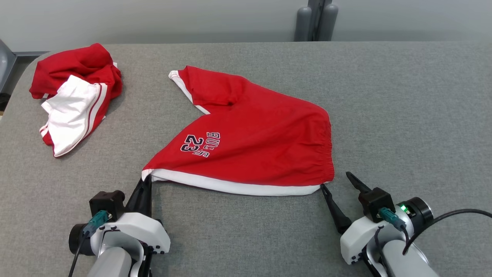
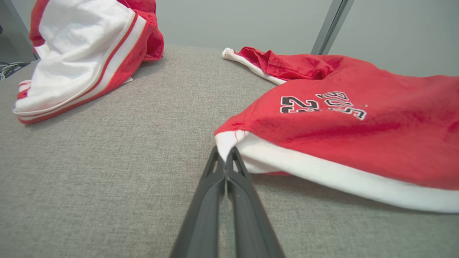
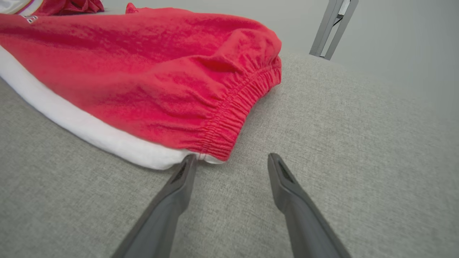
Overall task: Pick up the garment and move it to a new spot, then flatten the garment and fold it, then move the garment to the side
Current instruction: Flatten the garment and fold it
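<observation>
- On the grey table [image 1: 403, 115], in the middle: red shorts [image 1: 250, 138], lying mostly flat, one leg bunched at the far side.
- Near left: left gripper [image 1: 145, 184], low, reaching forward, fingers pressed together. Pinches the white hem corner of the shorts.
- Near right: right gripper [image 1: 335, 180], low, fingers spread wide, one fingertip right at the waistband corner. Grips nothing.
- Far left: second red and white garment [image 1: 73, 96], crumpled.

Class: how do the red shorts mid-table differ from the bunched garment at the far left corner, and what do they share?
The red shorts lie spread out; the bunched garment is heaped. The left tool, shut, pinches the shorts' hem corner; nothing touches the bunched garment. The shorts show a printed 23; the bunched garment shows a broad white panel. Both are red with white trim.
</observation>
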